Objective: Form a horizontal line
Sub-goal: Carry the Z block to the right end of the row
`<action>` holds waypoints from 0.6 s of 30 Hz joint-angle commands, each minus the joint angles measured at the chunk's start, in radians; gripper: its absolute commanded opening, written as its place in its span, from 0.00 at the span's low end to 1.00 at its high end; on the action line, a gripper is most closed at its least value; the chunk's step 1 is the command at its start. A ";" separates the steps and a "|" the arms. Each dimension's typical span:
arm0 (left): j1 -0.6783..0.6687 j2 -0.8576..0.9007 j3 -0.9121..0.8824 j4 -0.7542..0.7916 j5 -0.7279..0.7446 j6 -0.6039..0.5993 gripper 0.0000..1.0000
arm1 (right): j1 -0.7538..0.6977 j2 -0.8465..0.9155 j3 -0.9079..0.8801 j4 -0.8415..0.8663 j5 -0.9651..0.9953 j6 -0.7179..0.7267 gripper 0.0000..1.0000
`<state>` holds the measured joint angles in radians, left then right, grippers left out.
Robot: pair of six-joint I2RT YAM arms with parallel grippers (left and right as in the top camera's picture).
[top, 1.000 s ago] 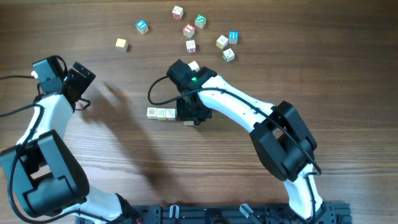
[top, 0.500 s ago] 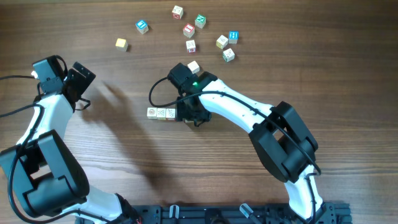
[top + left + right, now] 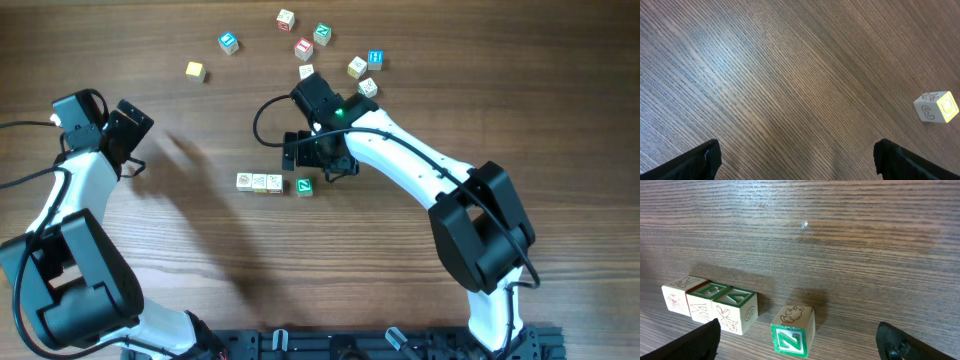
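Note:
Three letter cubes [image 3: 259,182] sit touching in a short row at mid-table, the start of the horizontal line; the right wrist view shows this row [image 3: 707,304] at lower left. A green-faced Z cube [image 3: 304,186] rests just right of them, a small gap away and slightly nearer the front. This Z cube [image 3: 792,330] stands free in front of my spread right fingers. My right gripper [image 3: 318,158] [image 3: 797,327] is open, just behind the Z cube and touching nothing. My left gripper [image 3: 135,140] [image 3: 796,147] hovers open over bare wood at the far left.
Several loose cubes lie scattered at the back: a blue one [image 3: 229,42], a red one [image 3: 303,47], a green one [image 3: 322,33] and a second blue one [image 3: 376,58]. A yellow-faced cube [image 3: 195,70] [image 3: 936,106] lies alone at back left.
My right gripper has opened and let go of the green Z cube beside the row. It then drew back and up. The left arm has not moved.

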<state>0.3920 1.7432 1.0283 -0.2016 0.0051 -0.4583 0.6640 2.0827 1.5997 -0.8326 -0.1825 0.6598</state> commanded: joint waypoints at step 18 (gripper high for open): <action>0.004 0.007 0.009 0.003 -0.007 0.002 1.00 | 0.000 -0.011 -0.056 -0.048 0.010 -0.023 0.09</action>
<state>0.3920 1.7432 1.0283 -0.2016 0.0051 -0.4583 0.6640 2.0827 1.5543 -0.8707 -0.1818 0.6323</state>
